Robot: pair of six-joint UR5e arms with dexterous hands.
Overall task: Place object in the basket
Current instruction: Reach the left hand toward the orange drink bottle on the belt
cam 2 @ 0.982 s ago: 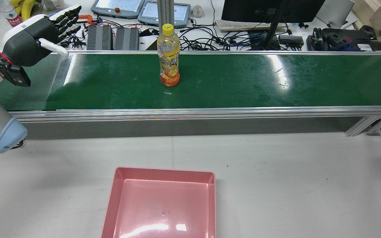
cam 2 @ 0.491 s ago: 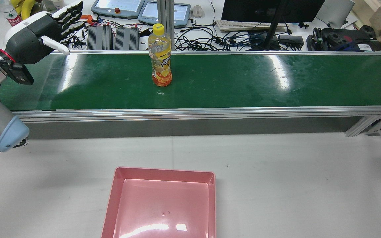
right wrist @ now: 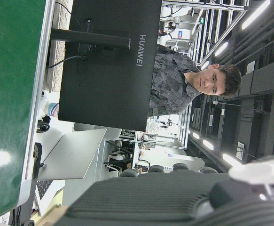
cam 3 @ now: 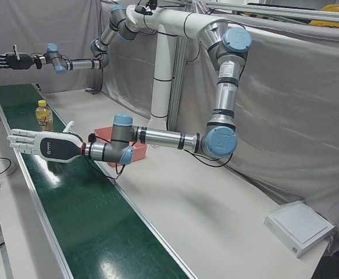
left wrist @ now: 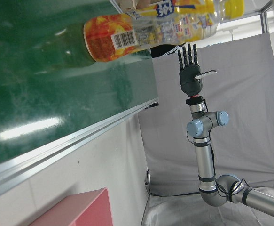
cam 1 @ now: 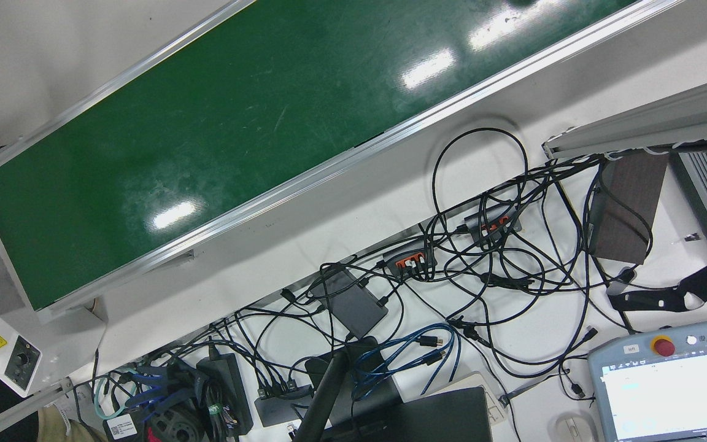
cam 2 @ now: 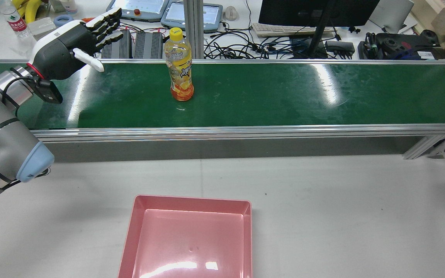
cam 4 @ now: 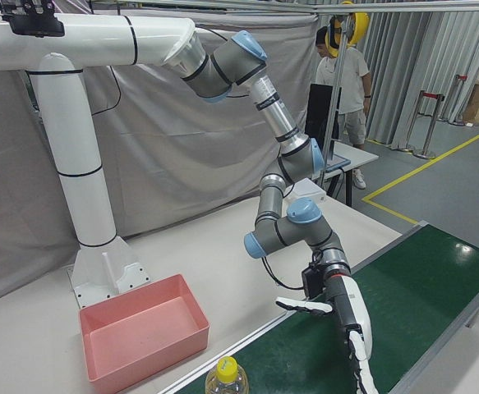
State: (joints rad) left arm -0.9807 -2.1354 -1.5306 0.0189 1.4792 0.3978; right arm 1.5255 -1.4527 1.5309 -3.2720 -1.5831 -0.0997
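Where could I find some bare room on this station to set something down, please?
The pink basket holds nothing, and the white table to its right is bare up to the conveyor's rail. The green belt is free right of the bottle. Left of the bottle, the left robot hand hovers. Behind the belt, cables crowd the desk.

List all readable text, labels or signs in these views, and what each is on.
"HUAWEI": back of the monitor, right hand view.
"UNIVERSAL RO…" (cut off by the edge): teach pendant, front view.
Yellow warning triangle: control box at the belt's end.
Bottle label: print and barcode digits too small or blurred to read.
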